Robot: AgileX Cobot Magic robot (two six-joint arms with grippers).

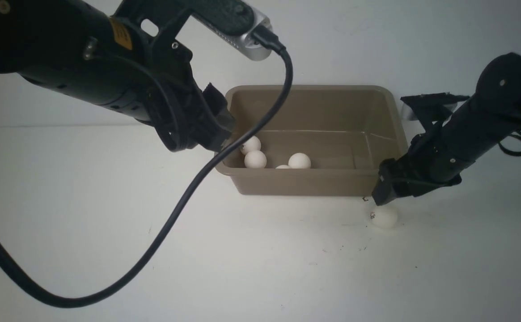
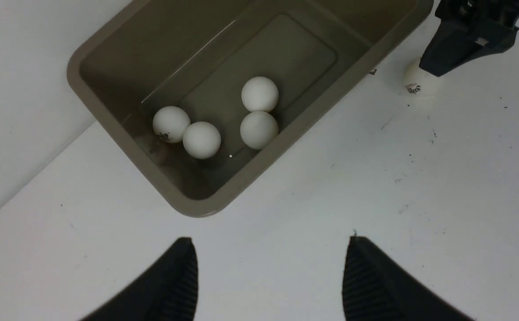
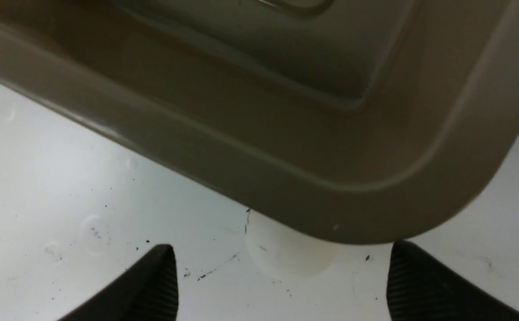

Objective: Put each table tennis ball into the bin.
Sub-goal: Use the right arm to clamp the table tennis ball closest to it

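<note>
Matte white ball [image 1: 384, 217], small dark logo, beside taupe bin [image 1: 314, 183].

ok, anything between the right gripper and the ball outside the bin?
Yes, the bin's rim is partly between right gripper and ball, per right wrist view.

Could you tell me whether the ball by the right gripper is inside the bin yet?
Out: the ball lies on the table beside the bin, below the right gripper.
</note>
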